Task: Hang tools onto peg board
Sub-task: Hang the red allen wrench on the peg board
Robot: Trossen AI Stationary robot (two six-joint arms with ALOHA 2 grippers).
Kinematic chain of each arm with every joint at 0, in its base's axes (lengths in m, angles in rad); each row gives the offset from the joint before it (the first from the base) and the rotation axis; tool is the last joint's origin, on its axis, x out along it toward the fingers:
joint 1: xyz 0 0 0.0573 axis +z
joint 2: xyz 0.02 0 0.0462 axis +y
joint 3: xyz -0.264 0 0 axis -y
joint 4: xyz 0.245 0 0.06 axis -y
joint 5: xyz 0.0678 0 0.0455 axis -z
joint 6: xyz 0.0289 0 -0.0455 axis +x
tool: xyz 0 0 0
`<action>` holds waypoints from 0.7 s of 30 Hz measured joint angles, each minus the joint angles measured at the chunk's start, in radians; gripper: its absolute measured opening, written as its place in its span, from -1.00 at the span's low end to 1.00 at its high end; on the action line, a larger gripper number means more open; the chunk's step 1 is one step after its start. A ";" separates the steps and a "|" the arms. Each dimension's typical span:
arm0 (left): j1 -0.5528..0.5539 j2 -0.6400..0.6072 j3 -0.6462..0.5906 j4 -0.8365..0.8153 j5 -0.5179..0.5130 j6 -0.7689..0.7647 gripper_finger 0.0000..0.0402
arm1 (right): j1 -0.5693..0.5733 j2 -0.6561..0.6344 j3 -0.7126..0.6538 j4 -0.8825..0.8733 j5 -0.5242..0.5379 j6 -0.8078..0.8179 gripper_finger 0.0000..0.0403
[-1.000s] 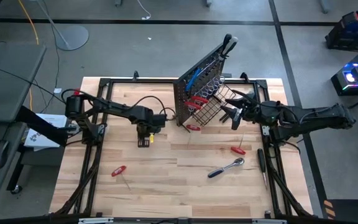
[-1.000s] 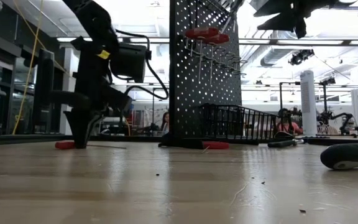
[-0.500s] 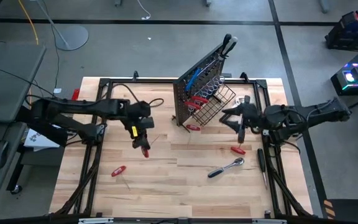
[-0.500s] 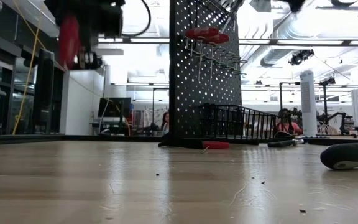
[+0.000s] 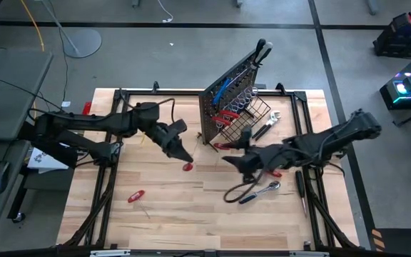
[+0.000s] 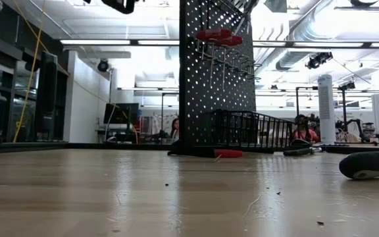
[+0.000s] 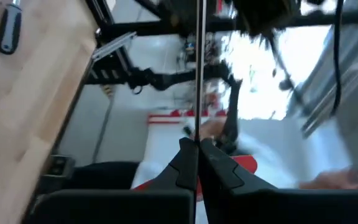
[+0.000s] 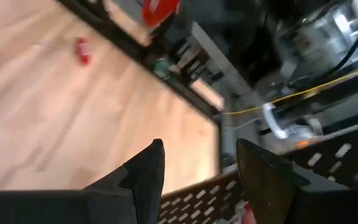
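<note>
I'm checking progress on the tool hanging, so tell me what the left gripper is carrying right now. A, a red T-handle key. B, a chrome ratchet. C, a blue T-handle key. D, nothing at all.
A: in the high view the left gripper is shut on a red T-handle key, and the left wrist view shows its thin shaft running out from between the closed fingers.

The low view cut off one arm at its top edge. The left wrist view was blurred beyond the shaft (image 7: 199, 74).
</note>
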State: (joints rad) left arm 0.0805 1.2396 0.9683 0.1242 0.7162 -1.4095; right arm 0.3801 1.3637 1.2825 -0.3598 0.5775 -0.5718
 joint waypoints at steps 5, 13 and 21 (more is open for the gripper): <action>-0.017 0.002 -0.001 0.017 -0.051 -0.081 -1.00 | 0.023 0.169 0.171 0.080 0.114 -0.119 -0.06; -0.046 -0.028 -0.001 0.082 -0.048 -0.107 -1.00 | 0.041 0.418 0.445 0.036 0.291 -0.172 -0.06; -0.077 -0.043 -0.001 0.081 -0.048 -0.128 -1.00 | 0.043 0.531 0.600 0.025 0.384 -0.290 -0.06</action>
State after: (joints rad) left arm 0.0032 1.1965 0.9676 0.2050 0.6678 -1.5372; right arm 0.4226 1.8943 1.8826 -0.3345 0.9611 -0.8618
